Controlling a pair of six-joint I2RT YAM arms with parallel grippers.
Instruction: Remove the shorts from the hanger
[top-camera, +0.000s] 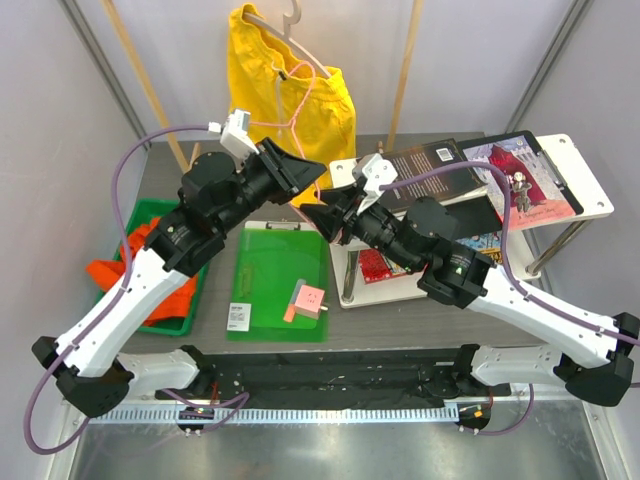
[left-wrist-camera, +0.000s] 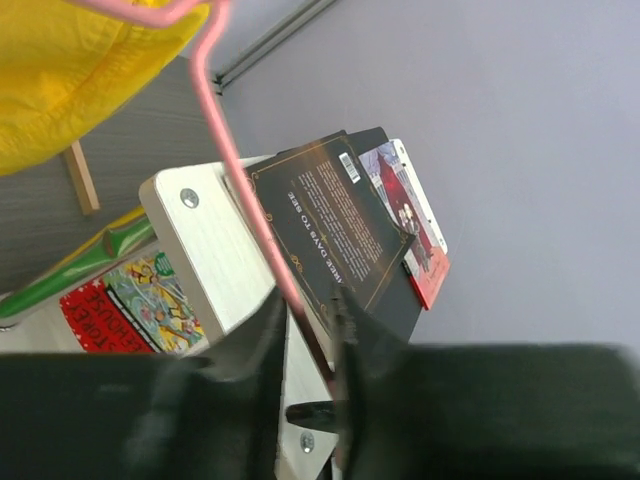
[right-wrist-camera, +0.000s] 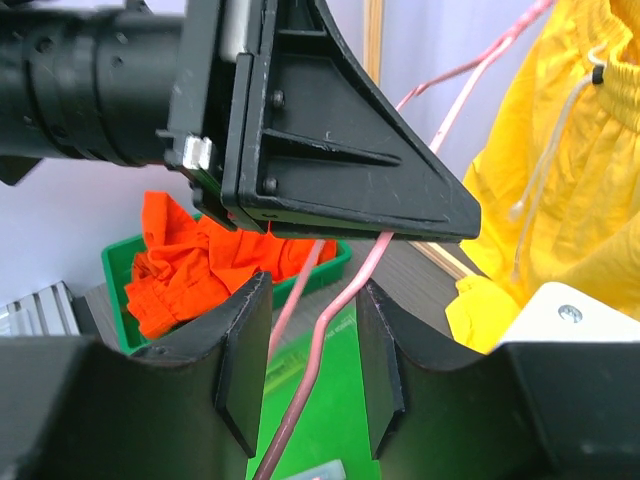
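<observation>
The yellow shorts with a white drawstring hang at the back centre, draped on a pale hanger. My left gripper is shut on another hanger's pink wire, just below the yellow shorts. My right gripper sits right beside it, open, with the pink wire running loosely between its fingers. The yellow shorts show to its right. The orange-red shorts lie crumpled in a green bin at the left, also in the right wrist view.
A white rack with books stands at the right, close under my right arm. A green clipboard with a pink block lies at the table's middle. Wooden rods stand at the back beside the shorts.
</observation>
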